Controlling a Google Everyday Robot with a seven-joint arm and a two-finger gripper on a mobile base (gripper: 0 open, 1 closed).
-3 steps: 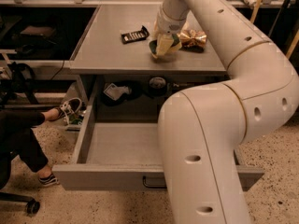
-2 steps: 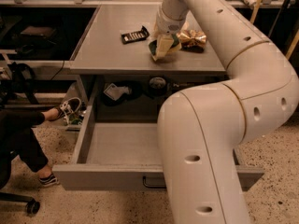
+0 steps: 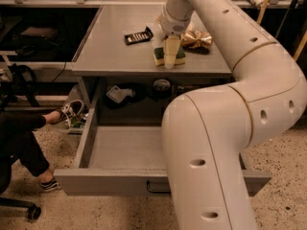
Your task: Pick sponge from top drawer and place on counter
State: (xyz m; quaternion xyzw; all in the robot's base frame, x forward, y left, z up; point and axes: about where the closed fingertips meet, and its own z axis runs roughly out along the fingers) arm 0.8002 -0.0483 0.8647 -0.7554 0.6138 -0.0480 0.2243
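Note:
The sponge (image 3: 179,56), dark green on top and yellow below, lies flat on the grey counter (image 3: 110,51) near its front edge. My gripper (image 3: 170,55) comes down from above and straddles the sponge's middle, touching or almost touching it. The top drawer (image 3: 105,183) is pulled wide open below the counter. Its inside looks bare where I can see it, and my big white arm (image 3: 225,143) hides its right half. The dark pull handle (image 3: 156,189) shows on the front panel.
A black flat packet (image 3: 138,36) lies left of the sponge and a gold foil bag (image 3: 196,38) to its right. Small items (image 3: 120,94) sit on the shelf under the counter. A person's legs and shoes (image 3: 29,143) are at the left, beside the drawer.
The gripper has opened and let go of the sponge, which now rests flat on the counter instead of hanging at the gripper's tip. The drawer and the other objects have not moved.

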